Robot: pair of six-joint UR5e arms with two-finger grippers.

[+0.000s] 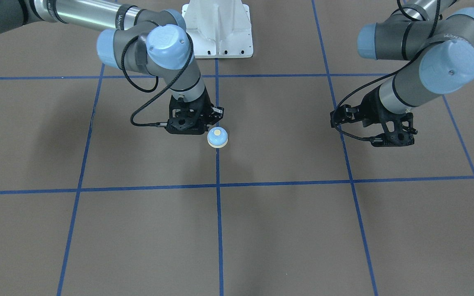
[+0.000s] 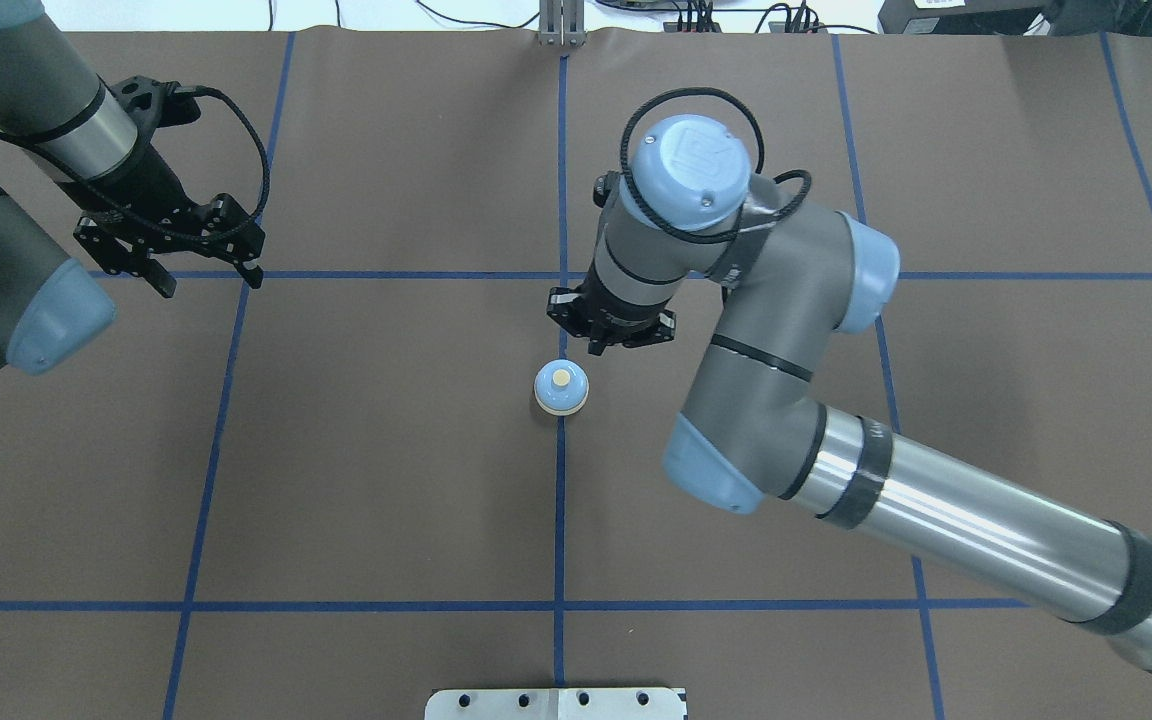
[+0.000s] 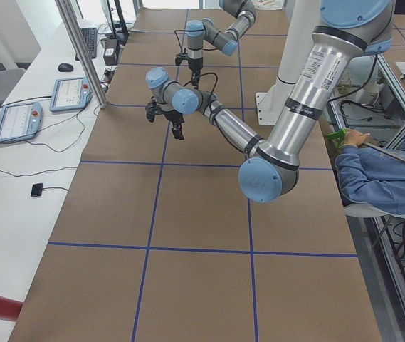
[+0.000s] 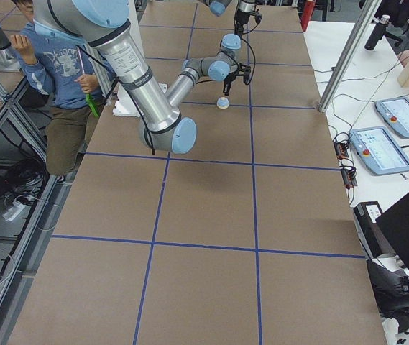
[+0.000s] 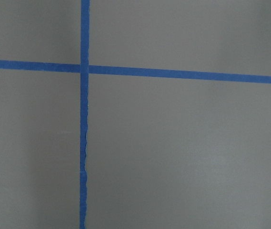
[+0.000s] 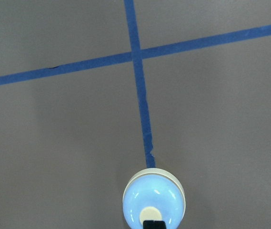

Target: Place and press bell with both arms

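The small light-blue bell (image 1: 217,137) with a cream button stands upright on the brown table, on a blue tape line (image 2: 561,387). It also shows in the right wrist view (image 6: 154,200) and the exterior right view (image 4: 222,103). My right gripper (image 2: 598,347) hovers just above and beside the bell. Its black tip (image 6: 154,224) shows as one piece over the button, so it looks shut and empty. My left gripper (image 2: 209,283) is open and empty, far off at the table's left, over a tape crossing (image 5: 84,67). It also shows in the front-facing view (image 1: 393,139).
The white pedestal base (image 1: 218,28) stands at the robot's side of the table. Blue tape lines (image 2: 558,604) divide the brown surface into squares. One person is beside the table (image 4: 53,65) (image 3: 380,171). Teach pendants (image 3: 17,121) lie on the side bench.
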